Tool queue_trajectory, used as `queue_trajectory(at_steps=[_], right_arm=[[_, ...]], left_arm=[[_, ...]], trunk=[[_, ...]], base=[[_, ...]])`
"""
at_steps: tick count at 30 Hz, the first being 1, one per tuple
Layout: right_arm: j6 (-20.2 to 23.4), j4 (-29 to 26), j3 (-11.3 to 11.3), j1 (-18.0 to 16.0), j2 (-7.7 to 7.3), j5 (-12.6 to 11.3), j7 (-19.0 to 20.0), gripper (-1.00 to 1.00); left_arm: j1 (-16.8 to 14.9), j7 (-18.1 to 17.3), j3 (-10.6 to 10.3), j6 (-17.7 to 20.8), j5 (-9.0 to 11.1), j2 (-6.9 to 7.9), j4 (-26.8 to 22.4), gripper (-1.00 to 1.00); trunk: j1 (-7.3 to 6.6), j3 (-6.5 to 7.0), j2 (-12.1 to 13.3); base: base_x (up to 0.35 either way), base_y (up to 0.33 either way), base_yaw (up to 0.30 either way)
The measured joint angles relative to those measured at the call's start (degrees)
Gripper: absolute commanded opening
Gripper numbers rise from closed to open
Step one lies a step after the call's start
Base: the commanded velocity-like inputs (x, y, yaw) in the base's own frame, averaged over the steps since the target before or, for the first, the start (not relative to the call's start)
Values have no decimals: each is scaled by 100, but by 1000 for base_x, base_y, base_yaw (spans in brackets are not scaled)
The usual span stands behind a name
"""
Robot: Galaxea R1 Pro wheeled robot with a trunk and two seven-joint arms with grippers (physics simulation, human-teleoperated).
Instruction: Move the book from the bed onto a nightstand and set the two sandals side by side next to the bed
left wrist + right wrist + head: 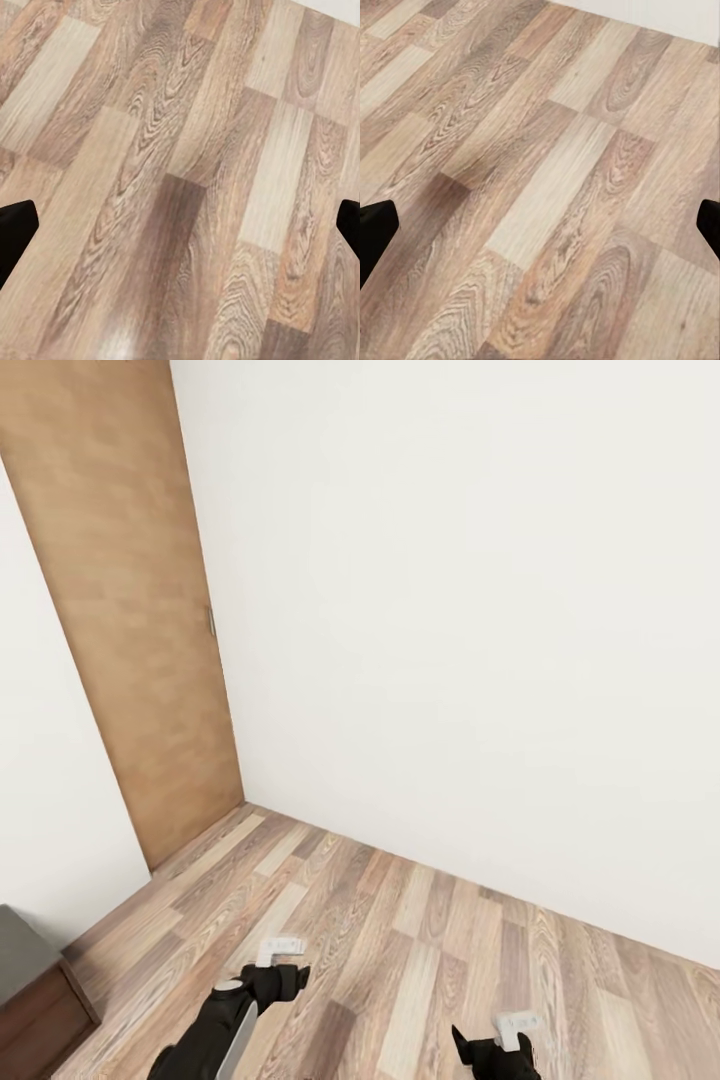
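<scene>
You're facing a room corner: white wall (480, 640) fills the upper right of the head view, tall light-brown wooden door (120, 600) at upper left with a small grey handle (211, 621) on its right edge. Brown wood-plank floor (400, 950) runs across the lower frame, planks slanting from lower left to upper right. Low reddish-brown wooden cabinet with a grey top (30, 980) sits at the lower left edge, just beside the left wall. Left gripper (275, 980) and right gripper (500, 1048) hang over bare planks, low in frame. Both wrist views put the 2 dark fingertips (15, 232) (375, 232) at opposite frame edges: jaws spread wide, nothing between them.
</scene>
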Motion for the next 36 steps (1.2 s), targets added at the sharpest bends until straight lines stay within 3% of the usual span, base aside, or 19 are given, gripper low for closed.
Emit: queue_trajectory(at_steps=[3,6,16,36], right_arm=[[-2,-114,7,-1,-114,-10,-1,100],[-36,-134,7,11,-250,-31,4,100],[-478,13,12,48,-328,-61,4,100],[-515,324,19,45,-312,-66,4,100]], left_arm=[[0,-25,-3,-621,-3,-4,321,100],[0,-35,-4,-924,-4,-8,433,100],[1,-48,-8,-997,-7,-11,500,100],[-1,-57,-13,-972,-20,-14,525,100]], trunk=[[66,-54,-120],[132,-108,-241],[351,-287,-642],[748,-611,-1365]], base=[[0,0,252],[0,0,252],[0,0,252],[0,0,252]])
